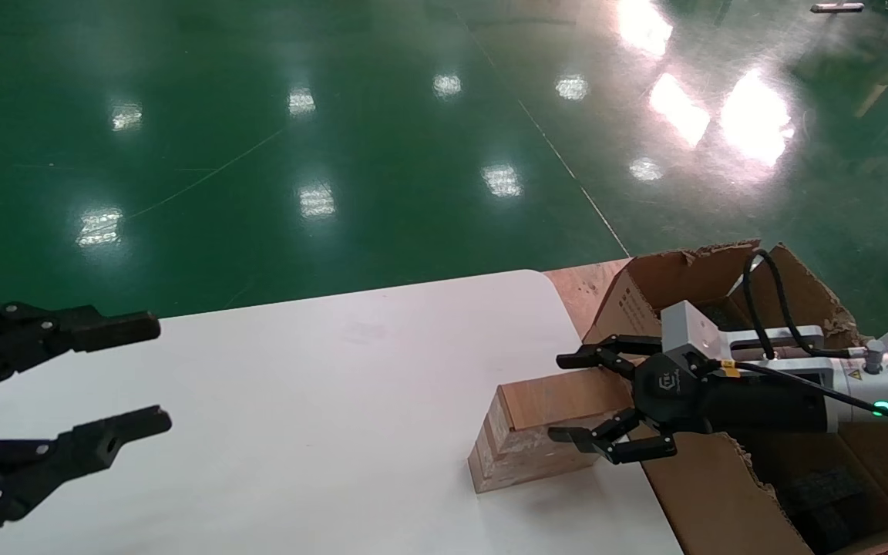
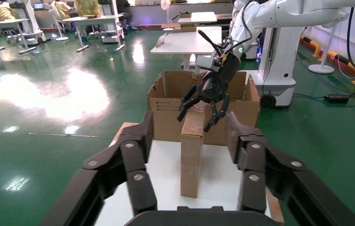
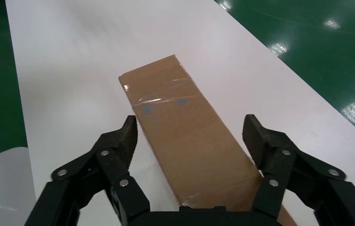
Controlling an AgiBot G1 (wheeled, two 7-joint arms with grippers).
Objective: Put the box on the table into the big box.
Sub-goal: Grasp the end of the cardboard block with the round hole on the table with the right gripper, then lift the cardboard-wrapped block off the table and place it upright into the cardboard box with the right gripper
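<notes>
The small brown cardboard box point(image 1: 544, 432) lies on the white table point(image 1: 297, 401), near the table's right end and just beside the big torn-edged carton point(image 1: 721, 493). The right gripper point(image 1: 579, 397) reaches out over the carton and straddles the box's near end, its fingers spread wide, one on each side of the box. In the head view the fingertips seem close to the cardboard, but the right wrist view shows the box point(image 3: 189, 136) running away between the open fingers point(image 3: 119, 146) with white table visible on the one side (so no grip on it). That view also shows clear tape point(image 3: 159, 96) across the box's top, which the head view does not resolve.

The left wrist view looks along the table at the box point(image 2: 192, 150) end-on, with the right gripper point(image 2: 199, 112) over its far end and the carton point(image 2: 166, 106) behind, black print on its side. The left gripper point(image 1: 136, 378) hovers over the table's left end, well apart from the box, its fingers partly open and holding nothing. Black foam blocks point(image 1: 829, 493) sit inside the carton.
</notes>
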